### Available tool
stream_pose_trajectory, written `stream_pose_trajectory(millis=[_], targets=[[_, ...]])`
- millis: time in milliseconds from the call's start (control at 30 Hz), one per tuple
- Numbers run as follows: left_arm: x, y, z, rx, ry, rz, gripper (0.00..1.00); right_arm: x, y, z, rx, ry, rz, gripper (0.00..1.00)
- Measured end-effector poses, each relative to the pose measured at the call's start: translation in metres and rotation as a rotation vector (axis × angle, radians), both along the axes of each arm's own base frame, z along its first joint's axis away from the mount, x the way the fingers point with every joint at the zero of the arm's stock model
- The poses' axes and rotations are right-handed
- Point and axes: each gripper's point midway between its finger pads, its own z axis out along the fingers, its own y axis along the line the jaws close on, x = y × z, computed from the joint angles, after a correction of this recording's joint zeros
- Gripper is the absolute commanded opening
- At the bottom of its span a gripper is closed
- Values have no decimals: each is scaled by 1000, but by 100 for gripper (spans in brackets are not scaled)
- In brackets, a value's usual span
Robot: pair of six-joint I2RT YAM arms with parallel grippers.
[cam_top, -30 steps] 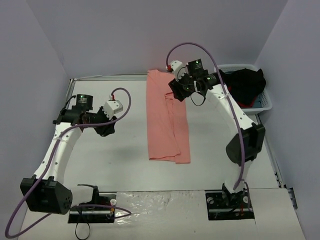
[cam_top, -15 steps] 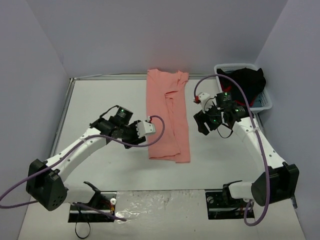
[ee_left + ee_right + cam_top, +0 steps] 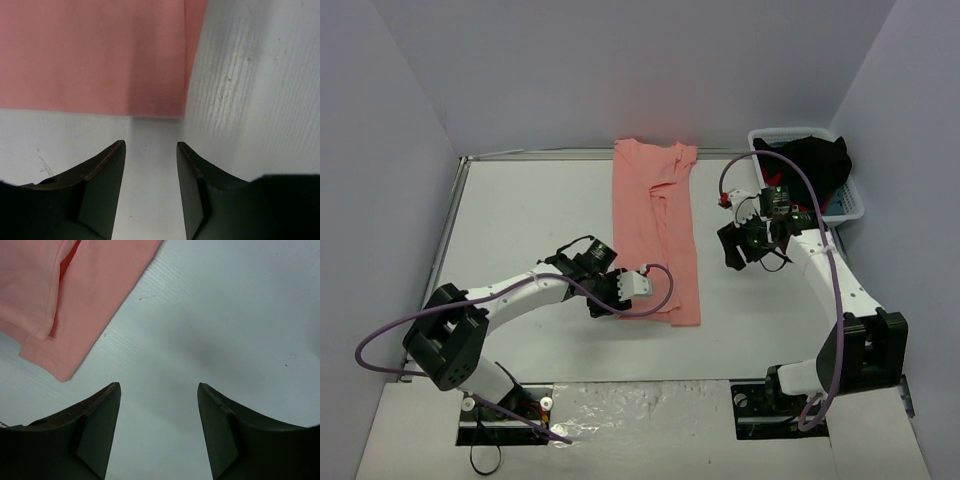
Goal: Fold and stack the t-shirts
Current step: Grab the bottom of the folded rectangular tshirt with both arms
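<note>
A salmon-pink t-shirt [image 3: 655,235] lies flat in the middle of the table as a long narrow strip running from far to near. My left gripper [image 3: 608,303] sits low at the strip's near left corner. In the left wrist view its jaws [image 3: 150,145] are open over bare table, just short of the cloth's edge and corner [image 3: 165,107]. My right gripper [image 3: 730,250] hovers to the right of the strip, apart from it. It is open [image 3: 158,385] and empty, with a corner of the pink cloth [image 3: 55,355] ahead to its left.
A white basket [image 3: 858,208] holding dark clothes [image 3: 815,165] stands at the back right, behind the right arm. The table's raised rim [image 3: 455,215] runs along the left side. Purple cables loop off both arms.
The left arm moved in a short way from the left to the shirt's near left corner. The right arm left the shirt's far end and came down to its right side. Both jaws opened wider.
</note>
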Motion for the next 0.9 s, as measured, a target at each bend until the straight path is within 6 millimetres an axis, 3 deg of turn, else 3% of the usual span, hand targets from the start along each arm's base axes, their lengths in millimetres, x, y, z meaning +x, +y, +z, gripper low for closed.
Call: stream_pose_trajectory(millis=[300,633,900], targets=[[-13,-18,0,-62,31,-39,44,3,0,-29,-11,97,-4,56],[-27,-27,-21,-26,90,-73,43,3,0,-31,-12,102,-4,55],[-19,-35,-23,-3,88,-53,40,3,0,-31,-12,101,-4,55]])
